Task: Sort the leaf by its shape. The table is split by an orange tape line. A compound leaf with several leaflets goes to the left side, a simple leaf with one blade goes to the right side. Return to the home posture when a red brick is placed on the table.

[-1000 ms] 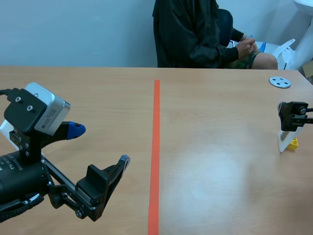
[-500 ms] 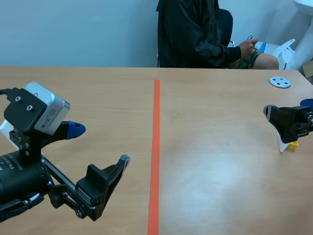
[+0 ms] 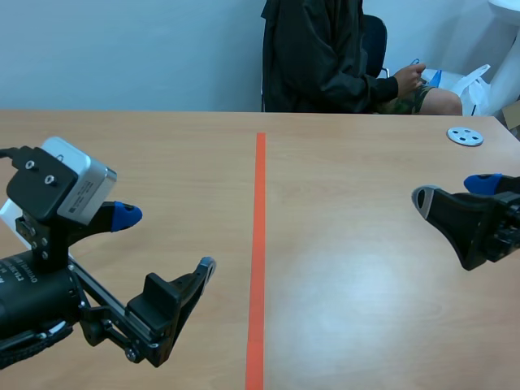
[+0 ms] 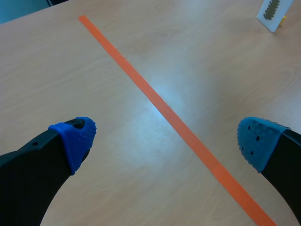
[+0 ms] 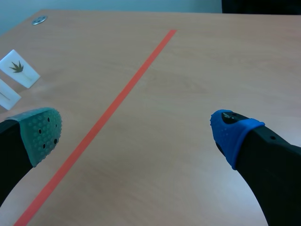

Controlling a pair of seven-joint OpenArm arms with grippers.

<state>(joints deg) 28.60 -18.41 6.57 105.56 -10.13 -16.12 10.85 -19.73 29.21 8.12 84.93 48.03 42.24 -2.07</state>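
A white card with a compound leaf (image 4: 271, 11) stands far ahead of my left gripper (image 4: 167, 141), right of the orange tape line (image 4: 164, 110), with a yellow piece behind it. In the scene view my right gripper (image 3: 451, 191) hides that card. The right gripper (image 5: 137, 134) is open and empty, low over the table's right half. Far ahead of it, across the tape line (image 5: 108, 110), stand a white card with a palmate leaf (image 5: 19, 68) and the edge of another card (image 5: 5, 94). My left gripper (image 3: 162, 241) hangs open and empty over the left half.
A person (image 3: 325, 57) sits across the table, hands off to the far right. A small grey disc (image 3: 465, 136) lies at the back right. The tape line (image 3: 258, 244) runs down the table's middle.
My right gripper has left the card at the right edge, turned toward the table's middle, and now covers the card in the scene view. The left arm has not moved.
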